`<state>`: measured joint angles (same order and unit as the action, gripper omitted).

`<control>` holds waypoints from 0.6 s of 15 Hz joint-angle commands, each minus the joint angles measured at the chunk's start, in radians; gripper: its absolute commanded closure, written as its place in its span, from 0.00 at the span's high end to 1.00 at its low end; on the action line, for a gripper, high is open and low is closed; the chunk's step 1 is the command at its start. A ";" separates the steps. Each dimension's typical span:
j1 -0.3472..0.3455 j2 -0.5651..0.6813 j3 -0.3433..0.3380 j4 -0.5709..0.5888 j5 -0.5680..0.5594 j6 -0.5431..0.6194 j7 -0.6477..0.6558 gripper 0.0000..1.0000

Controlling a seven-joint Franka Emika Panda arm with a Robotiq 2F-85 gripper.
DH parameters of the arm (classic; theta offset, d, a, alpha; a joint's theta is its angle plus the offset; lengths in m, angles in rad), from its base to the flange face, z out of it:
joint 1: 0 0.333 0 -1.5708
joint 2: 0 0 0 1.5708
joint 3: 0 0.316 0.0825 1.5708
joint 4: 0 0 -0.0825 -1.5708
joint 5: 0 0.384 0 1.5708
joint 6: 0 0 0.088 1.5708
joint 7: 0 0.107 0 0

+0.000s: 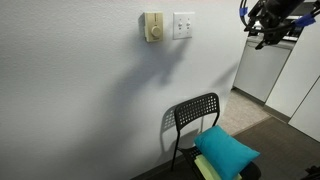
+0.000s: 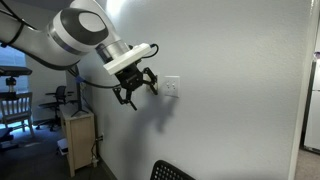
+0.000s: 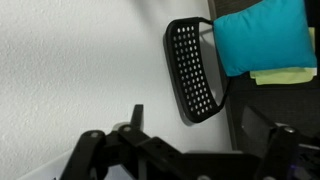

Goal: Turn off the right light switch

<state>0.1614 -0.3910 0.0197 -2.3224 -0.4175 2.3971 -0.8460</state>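
The right light switch, a white squarish plate (image 1: 183, 25), is on the wall beside a cream-yellow plate with a round knob (image 1: 152, 27). It also shows in an exterior view (image 2: 172, 87). My gripper (image 1: 268, 30) hangs in the air near the plate and does not touch it. In an exterior view the gripper (image 2: 136, 92) is close beside the plate, a little away from the wall. In the wrist view the dark fingers (image 3: 185, 138) stand wide apart with nothing between them. The switch is partly in the wrist view.
A black perforated chair (image 1: 195, 118) with a teal cushion (image 1: 226, 150) stands against the wall below the switches; both show in the wrist view (image 3: 192, 70). White cabinets (image 1: 262, 70) stand to one side. A small wooden cabinet (image 2: 80, 140) stands under the arm.
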 commanded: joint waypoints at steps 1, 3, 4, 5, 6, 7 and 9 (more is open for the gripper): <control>0.002 0.026 -0.028 -0.007 -0.016 0.179 -0.122 1.00; 0.021 0.063 -0.058 0.017 0.024 0.275 -0.240 1.00; 0.044 0.087 -0.084 0.032 0.072 0.313 -0.323 1.00; 0.111 0.112 -0.143 0.051 0.121 0.326 -0.402 1.00; 0.185 0.135 -0.202 0.073 0.172 0.316 -0.475 1.00; 0.250 0.148 -0.256 0.092 0.222 0.300 -0.553 1.00; 0.380 0.173 -0.363 0.152 0.326 0.243 -0.706 1.00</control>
<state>0.3822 -0.2791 -0.2088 -2.2665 -0.2046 2.6916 -1.3619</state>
